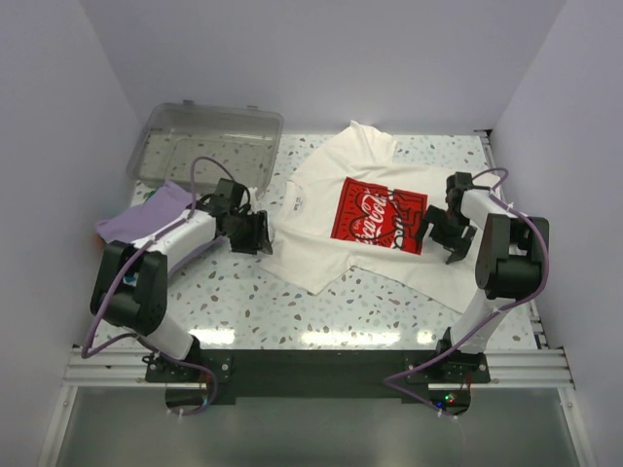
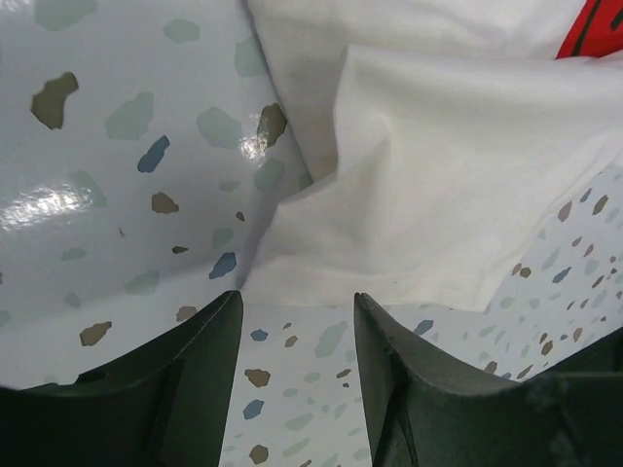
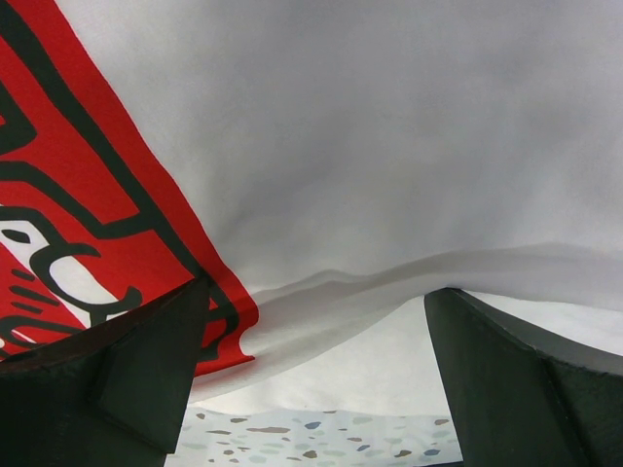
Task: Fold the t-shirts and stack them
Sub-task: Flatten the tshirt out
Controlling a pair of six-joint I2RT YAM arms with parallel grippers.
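Top view: counting two t-shirts, two grippers, one bin. Locating the cream-white t-shirt (image 1: 311,199) at centre frame, lying spread on the speckled table (image 1: 292,306) with one red square print (image 1: 378,214) facing up. Locating the lavender t-shirt (image 1: 146,216) at the left edge, bunched, just beside the near corner of the clear plastic bin (image 1: 209,109) at upper left. Placing the left gripper (image 1: 258,233) at the cream shirt's left edge and the right gripper (image 1: 440,238) over its right side.

Left wrist view: showing two jaws standing apart, pinching nothing, bare table between them, white cloth just above.

Right wrist view: showing two jaws spread wide over white cloth, gripping nothing, the print at left.
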